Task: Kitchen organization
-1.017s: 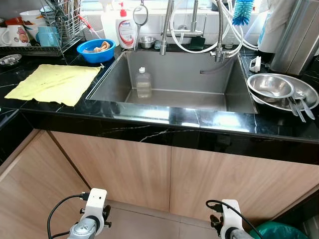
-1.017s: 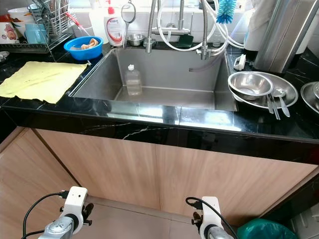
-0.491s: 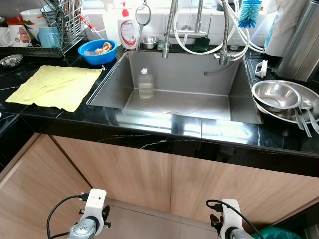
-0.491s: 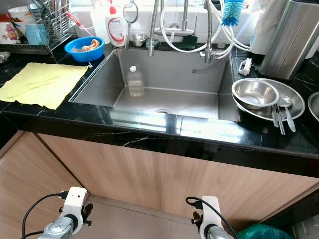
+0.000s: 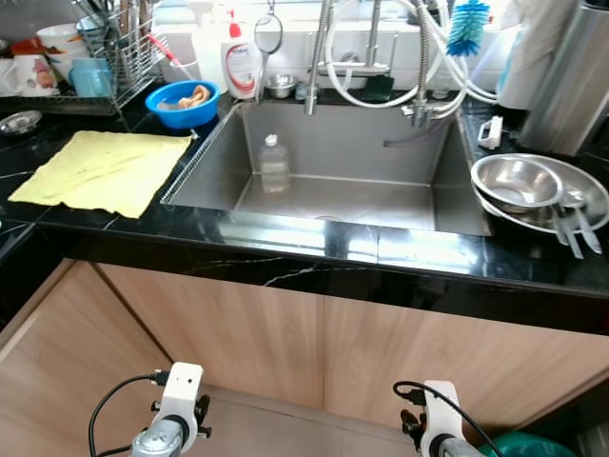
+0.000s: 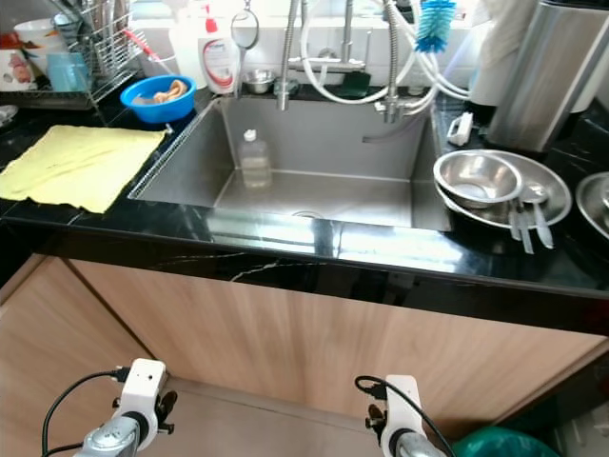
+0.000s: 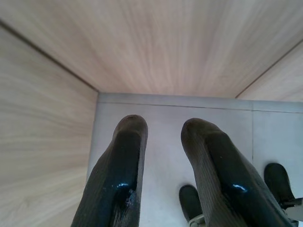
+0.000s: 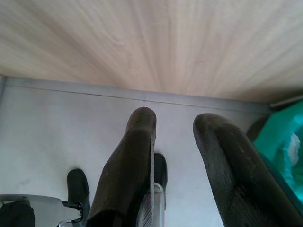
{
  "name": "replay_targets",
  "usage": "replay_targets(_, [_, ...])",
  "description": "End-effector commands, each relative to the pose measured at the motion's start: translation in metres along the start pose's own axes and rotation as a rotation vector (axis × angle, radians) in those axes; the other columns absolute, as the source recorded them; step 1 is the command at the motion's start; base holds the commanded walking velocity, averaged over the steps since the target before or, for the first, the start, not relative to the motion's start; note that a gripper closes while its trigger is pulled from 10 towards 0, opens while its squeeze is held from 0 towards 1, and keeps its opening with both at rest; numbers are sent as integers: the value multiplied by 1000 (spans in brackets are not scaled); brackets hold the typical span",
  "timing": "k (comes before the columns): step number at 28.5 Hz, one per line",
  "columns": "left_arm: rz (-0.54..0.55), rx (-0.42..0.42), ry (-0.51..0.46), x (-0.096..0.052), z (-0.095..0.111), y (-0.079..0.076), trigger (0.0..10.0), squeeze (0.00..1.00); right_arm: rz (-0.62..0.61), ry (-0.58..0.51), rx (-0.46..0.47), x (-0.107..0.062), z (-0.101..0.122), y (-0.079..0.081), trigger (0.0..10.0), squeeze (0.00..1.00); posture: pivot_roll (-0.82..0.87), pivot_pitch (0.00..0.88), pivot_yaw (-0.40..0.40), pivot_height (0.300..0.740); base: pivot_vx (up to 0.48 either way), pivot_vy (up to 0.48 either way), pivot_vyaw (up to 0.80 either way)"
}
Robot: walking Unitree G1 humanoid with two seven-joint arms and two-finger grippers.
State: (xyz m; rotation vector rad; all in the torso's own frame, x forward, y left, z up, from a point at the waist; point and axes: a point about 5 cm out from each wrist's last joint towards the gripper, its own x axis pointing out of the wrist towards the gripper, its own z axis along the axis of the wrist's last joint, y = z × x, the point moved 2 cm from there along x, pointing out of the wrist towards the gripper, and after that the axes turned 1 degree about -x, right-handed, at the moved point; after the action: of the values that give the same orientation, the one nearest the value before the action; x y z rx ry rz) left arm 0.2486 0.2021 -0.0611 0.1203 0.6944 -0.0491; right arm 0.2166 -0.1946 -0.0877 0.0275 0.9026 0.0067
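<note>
Two grippers hanging low, left gripper (image 7: 163,127) and right gripper (image 8: 175,120) fingers apart, bottle (image 5: 274,164) in sink (image 5: 447,190), yellow cloth (image 5: 107,168) left

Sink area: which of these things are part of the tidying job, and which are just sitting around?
Job:
bottle standing in the sink
steel bowls and spoons on the counter, right of the sink
yellow cloth spread left of the sink
blue bowl

Just around:
soap bottle
dish rack
blue brush
green bin on the floor
</note>
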Motion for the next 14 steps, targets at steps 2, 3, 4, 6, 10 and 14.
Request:
replay_targets(2, [7, 2, 9, -1, -4, 2, 10000, 0, 7, 12, 2, 0, -1, 2, 10000, 0, -43, 0, 35, 740, 0, 0, -634])
replay_targets(3, [7, 2, 9, -1, -4, 2, 10000, 0, 7, 12, 2, 0, -1, 2, 10000, 0, -43, 0, 35, 740, 0, 0, -631])
replay_targets(4, [8, 3, 9, -1, -4, 2, 10000, 0, 7, 12, 1, 0, -1, 2, 10000, 0, -44, 0, 35, 740, 0, 0, -638])
replay_targets(6, [8, 3, 9, -1, -4, 2, 10000, 0, 6, 12, -1, 0, -1, 2, 10000, 0, -44, 0, 35, 740, 0, 0, -634])
replay_targets(10, [2, 15, 8, -1, -3, 2, 10000, 0, 6, 13, -3, 0, -1, 2, 10000, 0, -43, 0, 34, 740, 0, 0, -634])
replay_targets(14, [2, 19, 4, -1, -3, 1, 10000, 0, 7, 14, -6, 0, -1, 2, 10000, 0, -43, 0, 34, 740, 0, -259, -634])
